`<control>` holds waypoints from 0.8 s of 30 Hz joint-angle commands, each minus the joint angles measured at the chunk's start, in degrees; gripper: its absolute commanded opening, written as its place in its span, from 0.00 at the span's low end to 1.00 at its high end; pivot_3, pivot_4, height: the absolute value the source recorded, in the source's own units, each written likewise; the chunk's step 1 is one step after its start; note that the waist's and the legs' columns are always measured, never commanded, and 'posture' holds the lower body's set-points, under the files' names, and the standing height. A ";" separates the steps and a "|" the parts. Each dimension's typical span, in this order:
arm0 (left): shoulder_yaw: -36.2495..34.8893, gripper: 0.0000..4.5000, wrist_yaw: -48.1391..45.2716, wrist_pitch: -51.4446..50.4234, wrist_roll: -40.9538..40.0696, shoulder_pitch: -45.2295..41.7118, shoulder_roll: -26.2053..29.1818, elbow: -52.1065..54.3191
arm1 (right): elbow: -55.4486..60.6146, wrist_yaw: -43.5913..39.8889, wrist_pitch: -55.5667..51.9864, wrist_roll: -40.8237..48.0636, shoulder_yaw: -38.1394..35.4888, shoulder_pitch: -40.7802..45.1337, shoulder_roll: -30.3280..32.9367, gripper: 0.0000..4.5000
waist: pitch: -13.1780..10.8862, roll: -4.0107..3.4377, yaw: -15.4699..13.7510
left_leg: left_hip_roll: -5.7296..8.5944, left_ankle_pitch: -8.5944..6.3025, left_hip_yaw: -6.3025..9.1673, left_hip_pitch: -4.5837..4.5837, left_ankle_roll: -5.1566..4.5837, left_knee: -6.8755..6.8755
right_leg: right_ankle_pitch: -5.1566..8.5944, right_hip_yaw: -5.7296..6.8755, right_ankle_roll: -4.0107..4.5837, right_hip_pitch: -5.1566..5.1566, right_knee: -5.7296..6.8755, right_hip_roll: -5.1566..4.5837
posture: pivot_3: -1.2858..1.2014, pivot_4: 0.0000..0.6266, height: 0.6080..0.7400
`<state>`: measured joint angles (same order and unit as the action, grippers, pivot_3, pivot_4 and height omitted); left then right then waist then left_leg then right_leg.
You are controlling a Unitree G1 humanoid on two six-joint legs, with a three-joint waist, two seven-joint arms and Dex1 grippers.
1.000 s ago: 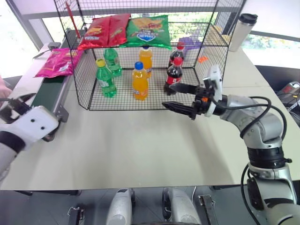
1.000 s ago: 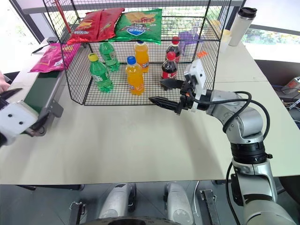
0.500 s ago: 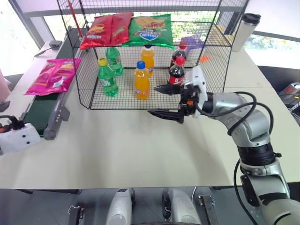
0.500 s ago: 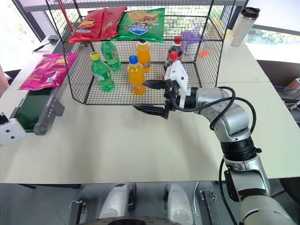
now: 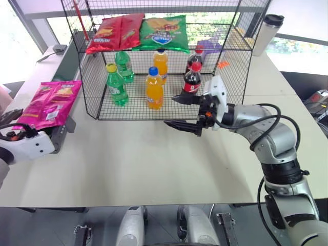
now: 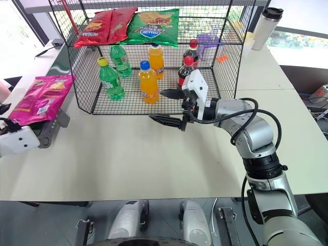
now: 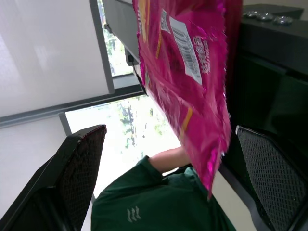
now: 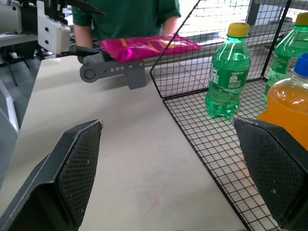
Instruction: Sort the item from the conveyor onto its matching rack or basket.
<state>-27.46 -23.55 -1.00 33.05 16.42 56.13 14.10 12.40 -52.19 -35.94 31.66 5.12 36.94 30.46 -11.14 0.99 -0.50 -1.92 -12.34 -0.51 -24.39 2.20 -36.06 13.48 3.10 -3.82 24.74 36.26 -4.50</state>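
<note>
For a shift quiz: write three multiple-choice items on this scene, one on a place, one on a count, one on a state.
1. Where does the pink bag lie?
A. at the conveyor's end
B. on the rack's top tier
C. in the right hand

2. How many orange bottles stand in the rack?
A. one
B. two
C. four

3. How is the right hand?
A. shut on a bottle
B. open, empty
C. shut, empty

Answers:
1 A: the pink bag lies on the conveyor, at its end.
2 B: two orange bottles stand in the rack.
3 B: the right hand has its fingers spread on nothing.
</note>
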 commanded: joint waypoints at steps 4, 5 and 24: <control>3.69 1.00 2.05 0.07 1.96 -4.34 0.23 -3.24 | 2.69 0.73 0.95 -0.09 -1.65 0.00 0.61 1.00 | 0.00 0.00 -0.16 | 0.01 0.00 0.01 0.01 0.00 -0.02 | -0.01 0.00 -0.02 -0.01 0.05 -0.01 | 0.52 0.24 1.00; 4.47 1.00 2.67 -0.24 2.27 -5.58 -0.02 -3.88 | 2.75 0.81 1.00 -0.20 -1.59 -0.04 0.67 1.00 | 0.00 0.00 -0.17 | 0.01 0.00 0.01 0.02 -0.01 -0.03 | -0.02 0.00 -0.03 -0.01 0.06 0.00 | 0.52 0.24 1.00; 13.63 0.12 8.52 0.62 3.81 -14.91 -0.93 -11.39 | 3.38 1.86 1.34 -1.23 -1.66 -0.40 0.80 1.00 | 0.02 0.00 -0.20 | 0.02 0.01 0.00 0.07 -0.01 -0.10 | -0.06 0.00 -0.11 -0.04 0.21 0.00 | 0.52 0.24 1.00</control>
<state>-13.09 -16.52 -0.62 36.30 2.66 54.78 2.07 13.40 -50.47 -35.80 30.20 5.01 36.15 30.93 -11.12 0.99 -0.70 -1.90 -12.33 -0.48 -24.32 2.19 -36.16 13.42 3.11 -3.93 24.70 36.48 -4.50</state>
